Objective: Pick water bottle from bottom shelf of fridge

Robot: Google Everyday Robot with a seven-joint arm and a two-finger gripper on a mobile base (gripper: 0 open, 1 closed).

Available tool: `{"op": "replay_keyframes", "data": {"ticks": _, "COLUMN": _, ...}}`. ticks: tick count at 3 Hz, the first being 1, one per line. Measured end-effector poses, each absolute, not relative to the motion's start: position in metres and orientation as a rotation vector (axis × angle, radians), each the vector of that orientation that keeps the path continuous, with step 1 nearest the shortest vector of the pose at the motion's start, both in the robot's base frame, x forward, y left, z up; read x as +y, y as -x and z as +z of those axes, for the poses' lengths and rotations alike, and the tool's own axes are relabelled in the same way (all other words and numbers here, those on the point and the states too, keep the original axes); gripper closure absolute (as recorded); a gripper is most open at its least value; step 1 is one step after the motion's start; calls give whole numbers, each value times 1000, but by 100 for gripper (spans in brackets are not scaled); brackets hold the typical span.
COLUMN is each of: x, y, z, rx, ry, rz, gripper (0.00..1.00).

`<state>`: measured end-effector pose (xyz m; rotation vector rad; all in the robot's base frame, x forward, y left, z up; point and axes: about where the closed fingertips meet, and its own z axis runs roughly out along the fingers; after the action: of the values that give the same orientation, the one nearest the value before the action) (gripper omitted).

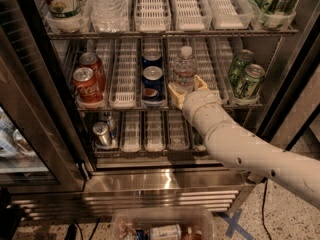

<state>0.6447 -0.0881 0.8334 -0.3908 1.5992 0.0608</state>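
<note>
The water bottle (pixel 185 66), small, clear and ribbed with a white cap, stands upright in a white lane tray of the fridge (pixel 165 181), on the wire shelf second from the bottom. My gripper (pixel 187 88) reaches in from the lower right on the cream arm and sits at the bottle's base. One tan finger is to the bottle's left (pixel 174 91) and the other to its right (pixel 201 82). The fingers are closed on the bottle, which remains on its tray. The bottle's lower part is hidden behind the gripper.
Two Coke cans (pixel 86 84) and two Pepsi cans (pixel 152 81) stand left of the bottle, green cans (pixel 247 79) to its right. Silver cans (pixel 102 133) sit on the lowest shelf. A bigger clear bottle (pixel 105 6) is above. The closed glass door (pixel 30 109) is left; a plastic bin (pixel 160 224) is on the floor.
</note>
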Motion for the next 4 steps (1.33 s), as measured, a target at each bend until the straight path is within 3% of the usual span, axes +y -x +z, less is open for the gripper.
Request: {"op": "replay_keyframes", "data": {"ticks": 4, "x": -115, "y": -626, "z": 890, "rx": 1411, "ry": 272, "rz": 90, "gripper": 100}}
